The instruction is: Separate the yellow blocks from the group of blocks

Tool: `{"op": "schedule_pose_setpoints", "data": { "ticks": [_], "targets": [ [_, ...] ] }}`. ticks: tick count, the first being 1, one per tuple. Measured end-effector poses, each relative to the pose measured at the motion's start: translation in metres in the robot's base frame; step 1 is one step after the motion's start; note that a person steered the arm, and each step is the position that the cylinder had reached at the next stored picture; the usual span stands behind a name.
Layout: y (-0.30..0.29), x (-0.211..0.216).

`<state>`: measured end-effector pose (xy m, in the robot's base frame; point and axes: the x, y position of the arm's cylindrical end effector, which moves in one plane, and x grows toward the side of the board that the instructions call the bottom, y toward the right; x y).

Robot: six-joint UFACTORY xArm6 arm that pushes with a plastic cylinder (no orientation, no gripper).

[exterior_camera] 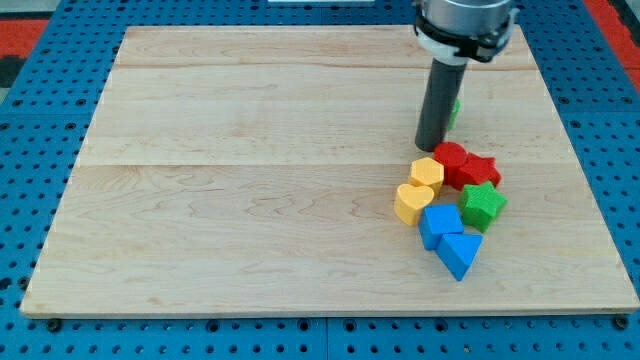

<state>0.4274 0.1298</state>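
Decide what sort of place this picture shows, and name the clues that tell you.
Probably a robotics lab bench. A pale wooden board rests on a blue perforated mounting plate, and my tip works just above a cluster of small coloured plastic blocks, nearest the red cylinder.

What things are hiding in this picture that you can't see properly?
1. The green block: camera view, my rod covers most of it, so its shape is unclear.
2. The red cylinder: camera view, pressed against the red star; where one ends is hard to tell.
3. My arm above the rod: cut off by the view's top edge.
My tip shows, just above the yellow blocks.
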Motion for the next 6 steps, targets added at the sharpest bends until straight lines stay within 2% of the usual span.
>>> {"op": "schedule_pose_setpoints", "data": {
  "ticks": [2, 4, 5, 6],
  "targets": [
    [-0.01, 0.056],
    [-0.12, 0.056],
    [-0.178, 0.07],
    [-0.11, 0.114]
  ]
}}
